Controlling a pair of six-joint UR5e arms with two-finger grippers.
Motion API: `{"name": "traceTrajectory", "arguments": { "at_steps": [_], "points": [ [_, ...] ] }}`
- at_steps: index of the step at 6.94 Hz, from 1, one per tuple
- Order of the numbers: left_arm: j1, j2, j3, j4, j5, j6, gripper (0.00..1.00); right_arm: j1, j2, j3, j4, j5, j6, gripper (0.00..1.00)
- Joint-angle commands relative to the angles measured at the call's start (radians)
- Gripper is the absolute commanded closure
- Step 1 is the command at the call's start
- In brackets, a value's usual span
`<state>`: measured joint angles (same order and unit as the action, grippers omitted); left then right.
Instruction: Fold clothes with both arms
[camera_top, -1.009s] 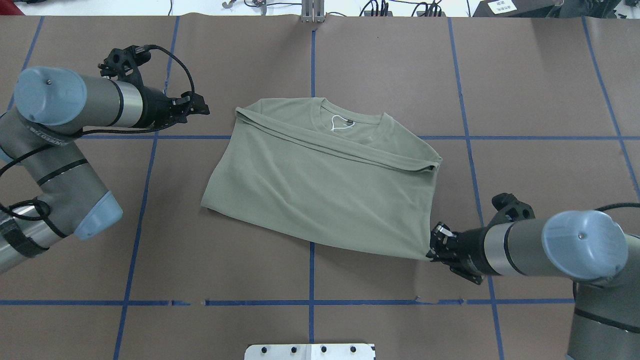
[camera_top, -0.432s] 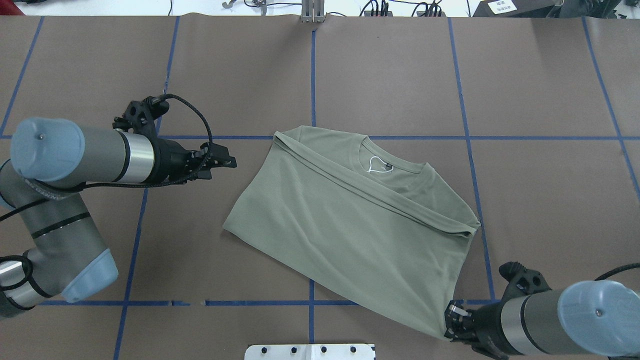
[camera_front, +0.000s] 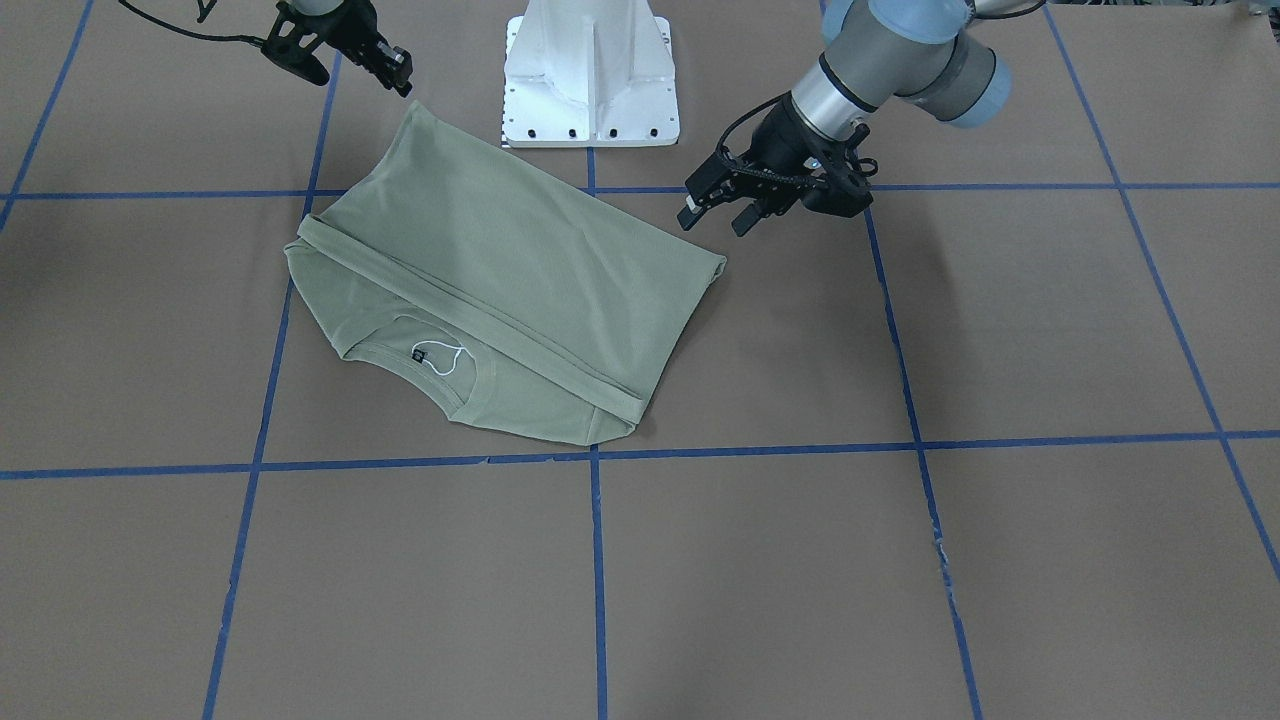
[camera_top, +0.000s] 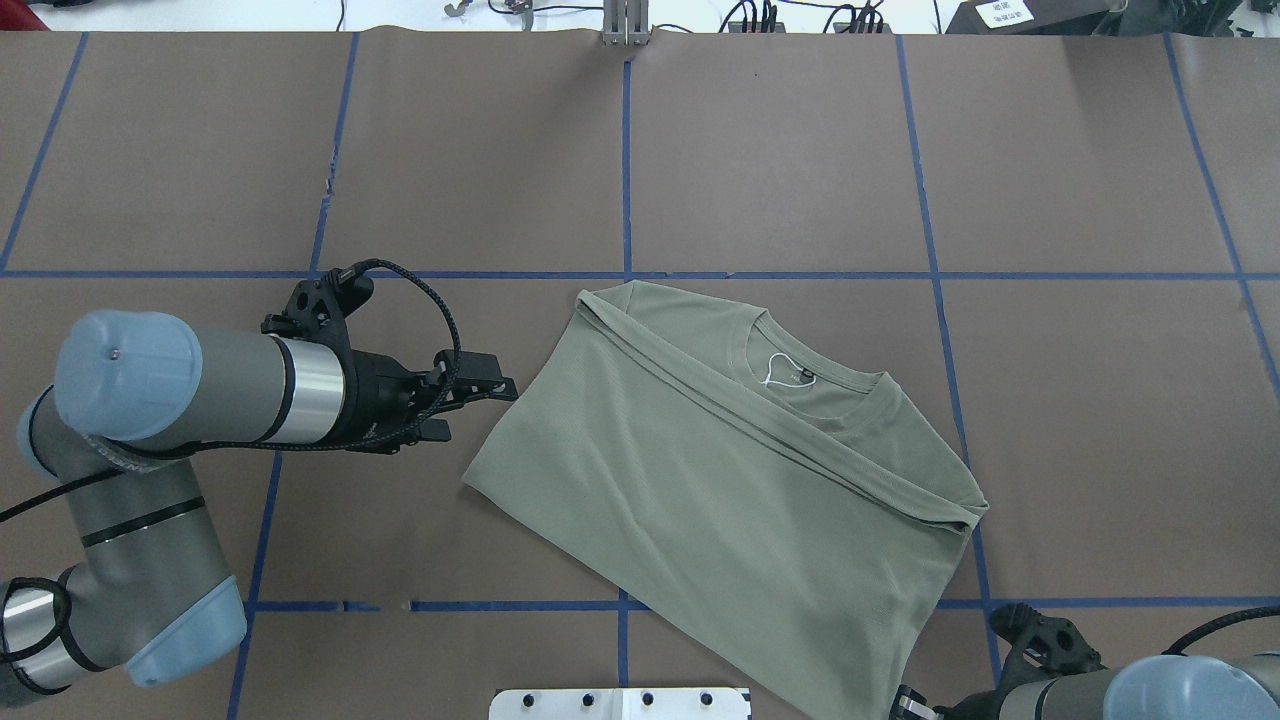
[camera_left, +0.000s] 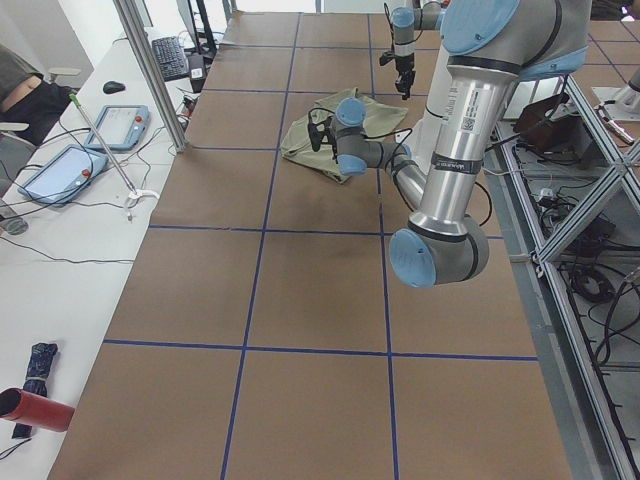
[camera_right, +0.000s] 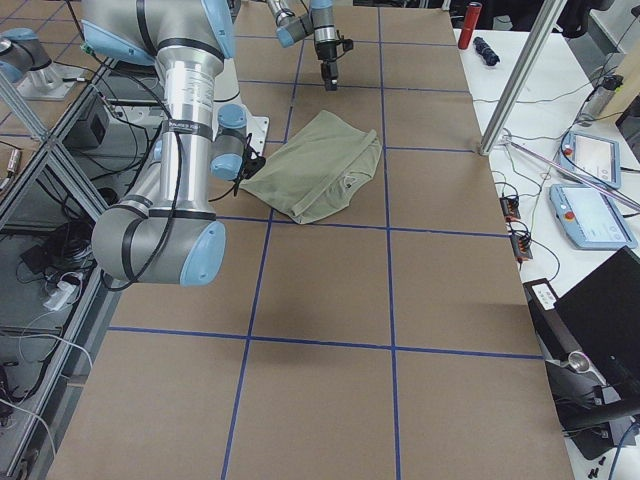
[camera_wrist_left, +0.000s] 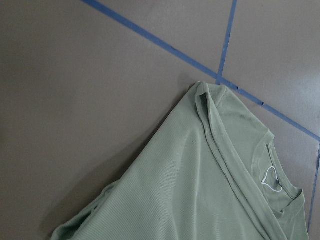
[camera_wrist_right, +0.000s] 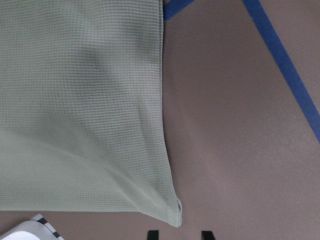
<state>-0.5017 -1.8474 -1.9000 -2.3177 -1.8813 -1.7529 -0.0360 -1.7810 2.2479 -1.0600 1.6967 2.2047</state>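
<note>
Folded sage-green shirt (camera_top: 730, 500) lies askew, collar upper right; left gripper (camera_front: 716, 220) spread, empty; right gripper (camera_wrist_right: 178, 233), cropped at the bottom edge, spread astride its corner.

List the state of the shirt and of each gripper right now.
shirt: partly folded, lying flat and askew on the table, held by neither gripper.
left gripper: open, empty, beside a corner of the shirt.
right gripper: open, the shirt's hem corner just ahead of it.
</note>
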Motion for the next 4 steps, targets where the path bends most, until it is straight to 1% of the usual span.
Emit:
{"name": "traceTrajectory", "arguments": {
  "at_steps": [1,2,3,4],
  "points": [
    [0.047,-0.004,0.012,0.093,0.008,-0.077,0.00,0.057,-0.001,0.045,0.000,-0.055,0.003,0.00],
    [0.064,-0.012,0.010,0.183,0.010,-0.086,0.00,0.155,0.002,0.062,0.000,-0.054,0.003,0.00],
    [0.090,-0.013,0.012,0.222,0.013,-0.086,0.02,0.229,0.006,0.052,-0.002,-0.049,0.000,0.00],
    [0.144,-0.018,0.015,0.254,0.090,-0.091,0.07,0.314,0.011,0.049,0.000,-0.046,-0.006,0.00]
  ]
}}
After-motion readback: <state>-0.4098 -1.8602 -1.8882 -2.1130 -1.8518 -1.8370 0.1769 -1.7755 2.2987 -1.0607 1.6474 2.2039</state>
